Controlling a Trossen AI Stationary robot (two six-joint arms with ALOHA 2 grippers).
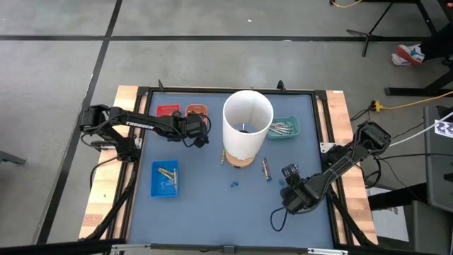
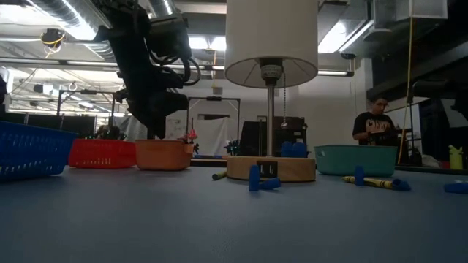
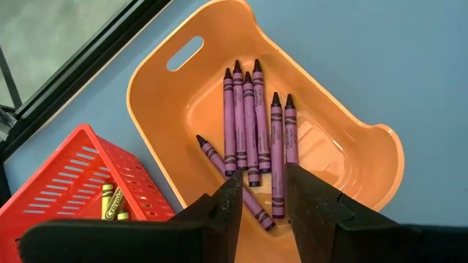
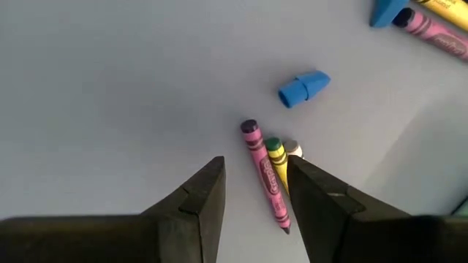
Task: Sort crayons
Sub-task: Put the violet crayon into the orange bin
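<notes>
Several purple crayons [image 3: 252,124] lie flat in the orange tray [image 3: 351,190]. My left gripper [image 3: 262,197] hangs open just above them, with nothing between its fingers. Yellow crayons [image 3: 111,206] lie in the red tray [image 3: 69,172] beside it. Near the table's right front, my right gripper [image 4: 256,197] points down, open. A purple crayon [image 4: 263,172] and a yellow one [image 4: 276,162] lie side by side on the blue mat between its fingers, apart from the left finger; whether the right finger touches the yellow one I cannot tell. In the high view the left gripper [image 1: 197,133] stands by the orange tray [image 1: 196,110].
A tall white cylinder [image 1: 248,124] on a wooden base stands mid-table. A teal tray [image 1: 283,127] with crayons sits to its right, a blue tray [image 1: 165,177] at the near left. Three more crayons [image 1: 267,168] and small blue pieces [image 1: 233,184] lie loose on the mat.
</notes>
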